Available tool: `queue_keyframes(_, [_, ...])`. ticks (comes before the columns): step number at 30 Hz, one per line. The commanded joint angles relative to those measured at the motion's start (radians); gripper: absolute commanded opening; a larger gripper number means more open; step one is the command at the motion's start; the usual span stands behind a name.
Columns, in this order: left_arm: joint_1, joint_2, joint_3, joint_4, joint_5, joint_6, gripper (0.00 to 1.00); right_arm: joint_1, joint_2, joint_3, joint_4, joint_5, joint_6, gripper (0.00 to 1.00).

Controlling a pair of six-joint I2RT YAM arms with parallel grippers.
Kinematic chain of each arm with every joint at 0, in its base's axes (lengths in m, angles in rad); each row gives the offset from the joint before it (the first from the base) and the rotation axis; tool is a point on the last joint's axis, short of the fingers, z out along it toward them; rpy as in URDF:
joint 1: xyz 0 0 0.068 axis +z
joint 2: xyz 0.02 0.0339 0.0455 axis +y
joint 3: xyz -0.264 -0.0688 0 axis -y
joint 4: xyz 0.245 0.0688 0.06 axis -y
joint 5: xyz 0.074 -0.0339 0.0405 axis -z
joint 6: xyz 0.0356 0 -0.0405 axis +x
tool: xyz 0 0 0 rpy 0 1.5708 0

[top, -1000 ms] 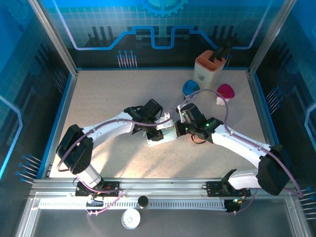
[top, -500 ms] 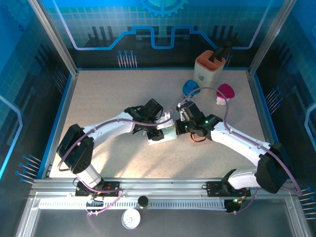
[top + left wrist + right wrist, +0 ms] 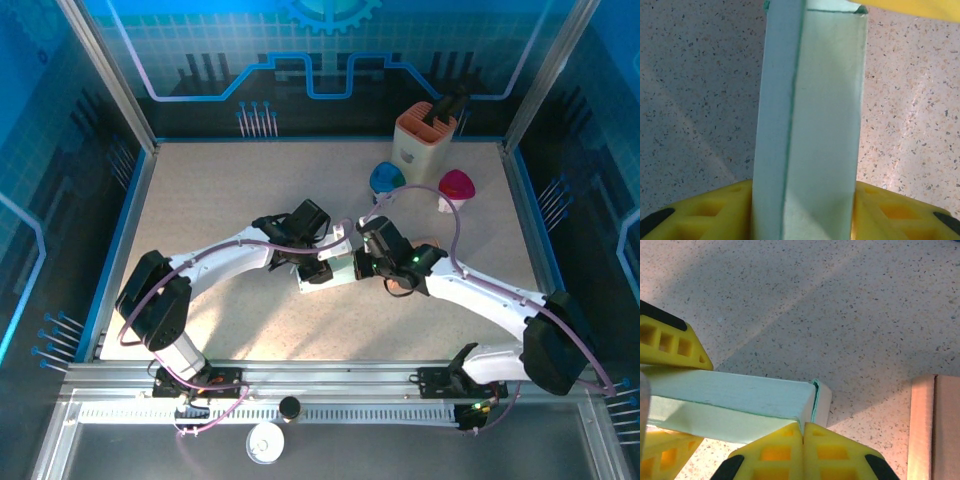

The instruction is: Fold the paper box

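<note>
Left gripper (image 3: 802, 210) is clamping a pale-green paper box (image 3: 812, 115) across its width. Right gripper (image 3: 803, 432), fully closed, is touching the box's right end.

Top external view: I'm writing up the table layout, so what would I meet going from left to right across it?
paper box → blue cup → pink cup. The orange holder overlaps both cups sideways, so it is left out of the order.
</note>
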Motion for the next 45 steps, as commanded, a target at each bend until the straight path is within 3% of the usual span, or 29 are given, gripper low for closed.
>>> queue_keyframes(1, [0.007,-0.012,0.004,0.049,-0.012,-0.024,0.51,0.035,-0.02,-0.02,0.003,0.034,0.018,0.0])
queue_keyframes(12, [0.011,-0.203,-0.121,0.185,0.013,-0.162,0.63,0.044,-0.016,0.005,-0.028,0.064,0.036,0.0])
queue_keyframes(16, [0.011,-0.252,-0.157,0.19,-0.035,-0.215,0.64,0.047,-0.006,0.011,-0.038,0.071,0.045,0.0])
queue_keyframes(23, [0.009,-0.392,-0.152,0.055,-0.251,-0.55,0.5,0.067,0.011,0.074,-0.103,0.118,0.071,0.0])
queue_keyframes(30, [0.011,-0.507,-0.176,-0.141,-0.304,-0.732,0.43,0.078,0.024,0.094,-0.124,0.138,0.086,0.0])
queue_keyframes(41, [0.011,-0.465,-0.243,-0.083,-0.309,-0.727,0.44,0.079,0.034,0.099,-0.135,0.135,0.095,0.0])
queue_keyframes(45, [0.011,-0.443,-0.235,-0.059,-0.285,-0.719,0.39,0.079,0.046,0.107,-0.14,0.136,0.095,0.0])
